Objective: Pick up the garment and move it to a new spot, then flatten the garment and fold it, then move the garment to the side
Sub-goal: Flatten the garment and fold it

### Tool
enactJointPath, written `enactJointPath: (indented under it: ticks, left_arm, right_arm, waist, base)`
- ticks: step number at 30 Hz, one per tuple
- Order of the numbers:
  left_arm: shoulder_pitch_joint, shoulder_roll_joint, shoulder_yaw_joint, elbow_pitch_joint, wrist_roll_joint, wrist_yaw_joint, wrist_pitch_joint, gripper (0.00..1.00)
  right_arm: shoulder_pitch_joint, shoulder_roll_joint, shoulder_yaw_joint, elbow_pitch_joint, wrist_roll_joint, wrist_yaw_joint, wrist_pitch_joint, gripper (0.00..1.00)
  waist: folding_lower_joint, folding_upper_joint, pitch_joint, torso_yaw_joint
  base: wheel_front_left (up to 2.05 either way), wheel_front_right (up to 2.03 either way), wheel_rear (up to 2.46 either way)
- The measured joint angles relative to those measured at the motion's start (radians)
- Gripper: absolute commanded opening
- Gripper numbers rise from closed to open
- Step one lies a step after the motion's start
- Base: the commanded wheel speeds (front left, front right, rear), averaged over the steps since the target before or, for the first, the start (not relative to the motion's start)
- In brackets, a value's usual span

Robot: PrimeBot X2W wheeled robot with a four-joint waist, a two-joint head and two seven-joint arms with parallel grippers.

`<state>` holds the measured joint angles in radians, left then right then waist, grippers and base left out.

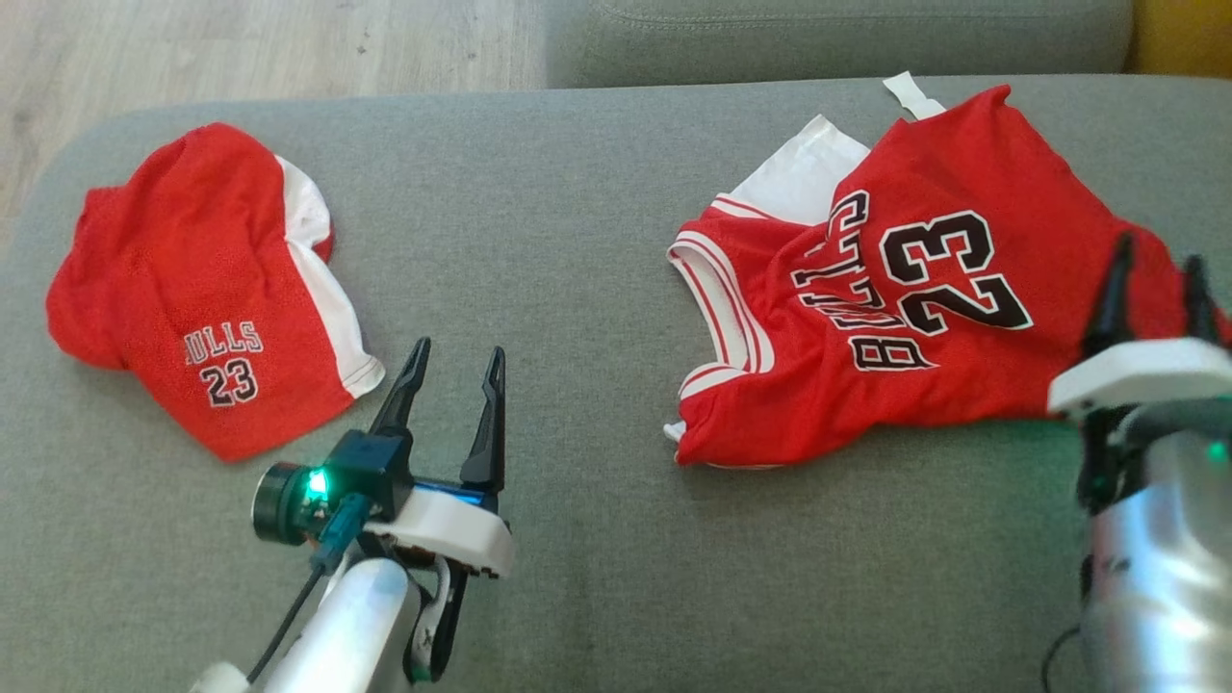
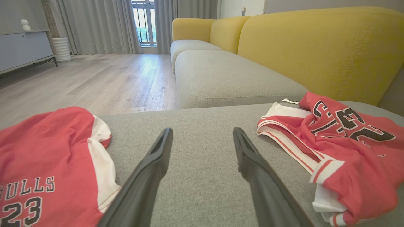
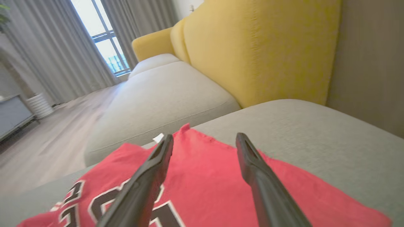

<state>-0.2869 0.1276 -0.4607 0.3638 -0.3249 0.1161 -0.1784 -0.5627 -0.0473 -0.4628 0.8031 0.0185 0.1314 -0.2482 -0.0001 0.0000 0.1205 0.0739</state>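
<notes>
Your right gripper hovers wide open over the right end of the jersey; your left gripper is wide too, between jersey and shorts.

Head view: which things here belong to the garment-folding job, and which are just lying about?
Job in hand: crumpled jersey; right end effector, open over it; left end effector, open over the grey cushion.

Lying about, likely: shorts; yellow backrest; wooden floor.
</notes>
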Motion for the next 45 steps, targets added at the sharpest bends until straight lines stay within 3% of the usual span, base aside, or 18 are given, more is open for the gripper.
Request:
enactJointPath:
  ticks: [5,11,14,19,23,32,33,34,35,45]
  left_arm:
    - [0.009,-0.002,-0.013,-0.008,-0.003,0.0,0.0,1.0]
    - [0.008,-0.008,-0.027,-0.01,-0.01,-0.002,-0.001,1.0]
    - [0.003,-0.014,-0.037,-0.007,-0.01,-0.003,-0.004,1.0]
    - [-0.019,-0.031,-0.058,0.014,-0.01,-0.012,-0.013,1.0]
    - [-0.037,-0.046,-0.07,0.034,-0.018,-0.02,-0.023,1.0]
    - [-0.058,-0.061,-0.088,0.063,-0.031,-0.019,-0.044,1.0]
    - [-0.061,-0.062,-0.089,0.067,-0.031,-0.019,-0.044,1.0]
    - [-0.063,-0.062,-0.091,0.071,-0.031,-0.019,-0.044,1.0]
    - [-0.064,-0.063,-0.091,0.073,-0.031,-0.019,-0.044,1.0]
    - [-0.116,-0.076,-0.118,0.076,-0.041,-0.02,-0.061,1.0]
  right_arm:
    - [0.17,0.0,0.268,-0.197,0.147,0.0,0.002,1.0]
    - [0.215,-0.001,0.436,-0.412,0.152,0.0,0.128,1.0]
    - [0.198,-0.001,0.505,-0.438,0.121,0.0,0.22,1.0]
    - [0.114,-0.011,0.594,-0.345,0.03,0.0,0.373,1.0]
    - [0.037,-0.027,0.597,-0.216,-0.01,0.0,0.438,1.0]
    - [-0.079,-0.032,0.477,-0.012,-0.11,0.0,0.515,1.0]
    - [-0.1,-0.03,0.467,0.008,-0.109,0.0,0.521,0.93]
    - [-0.118,-0.029,0.457,0.025,-0.109,0.0,0.522,0.35]
    - [-0.132,-0.028,0.45,0.039,-0.109,0.0,0.521,0.0]
    - [-0.255,-0.034,0.374,0.124,-0.149,0.0,0.4,0.0]
  waist:
    - [0.0,0.0,0.003,0.019]
    - [0.0001,0.0,0.025,0.07]
    - [0.0001,0.0,0.045,0.103]
    - [0.0002,0.0,0.08,0.161]
    - [0.0002,0.0,0.102,0.21]
    - [0.0002,0.0,0.148,0.267]
    - [0.0002,0.0,0.153,0.268]
    - [0.0002,0.0,0.158,0.268]
    - [0.0001,0.0,0.162,0.269]
    - [0.0003,0.0,0.209,0.283]
  base:
    - [0.0,0.0,0.0]
    - [0.0,0.0,0.0]
    - [0.0,0.0,0.0]
    - [0.0,0.0,0.0]
    - [0.0,0.0,0.0]
    - [0.0,0.0,0.0]
    - [0.0,0.0,0.0]
    - [0.0,0.0,0.0]
    - [0.0,0.0,0.0]
    - [0.0,0.0,0.0]
